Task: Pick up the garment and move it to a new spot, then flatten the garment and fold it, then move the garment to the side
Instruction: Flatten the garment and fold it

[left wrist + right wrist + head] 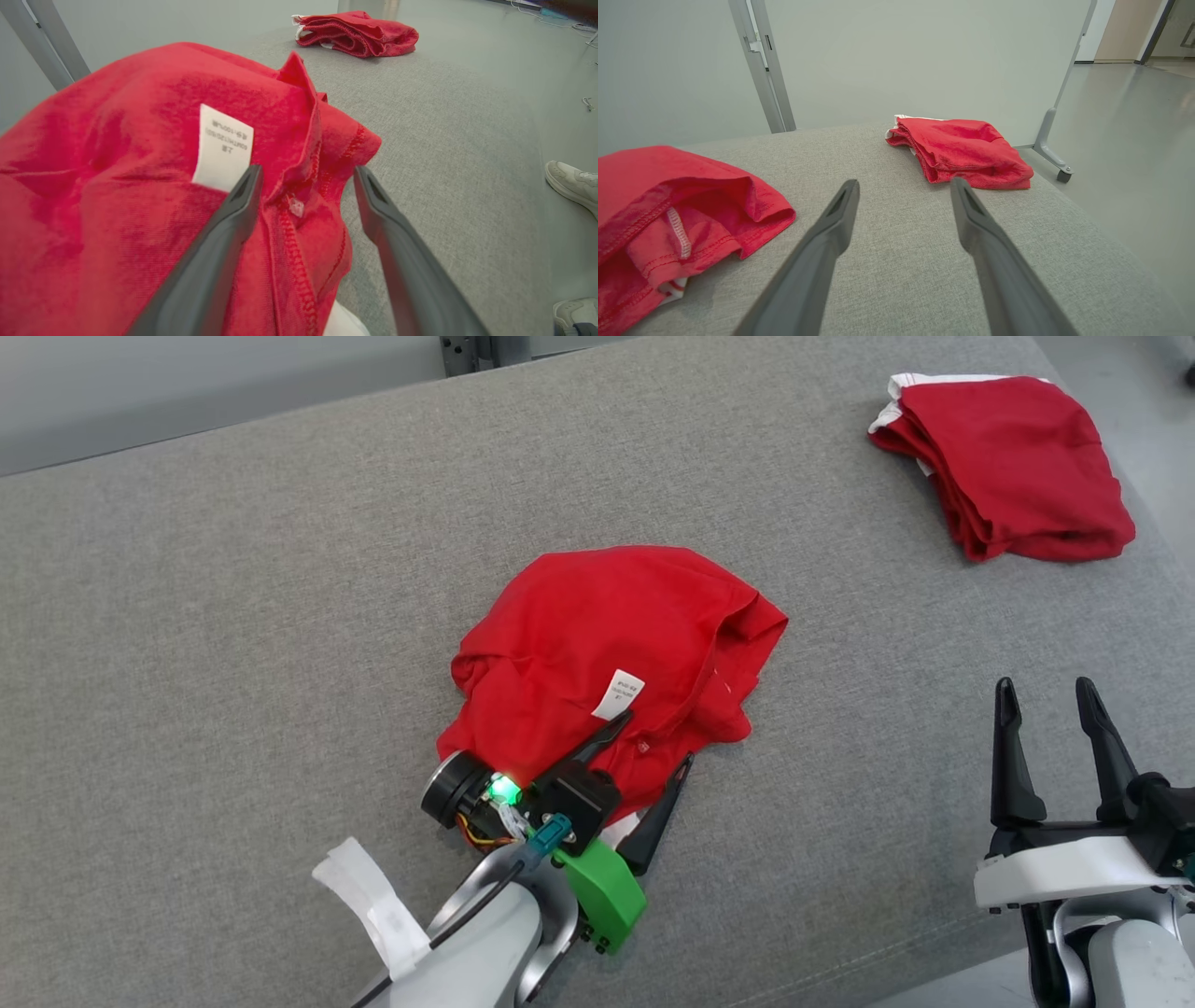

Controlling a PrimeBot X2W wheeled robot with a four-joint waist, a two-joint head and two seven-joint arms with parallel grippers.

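A broad grey fabric-covered table (233, 616) carries the crumpled red jersey shirt (607, 635) near its middle. The heap's long axis seems to run from near left to far right, hem side facing the near edge; where the collar points I cannot tell. A folded red-and-white bundle (1008, 467) sits far right. The left gripper (653, 739) straddles the shirt's near fold, fingers spread, pinching nothing yet; the right gripper (1044, 691) waits spread at near right. A small white label (618, 694) shows beside the left fingers. Lifting, moving, flattening and folding all look left to do.
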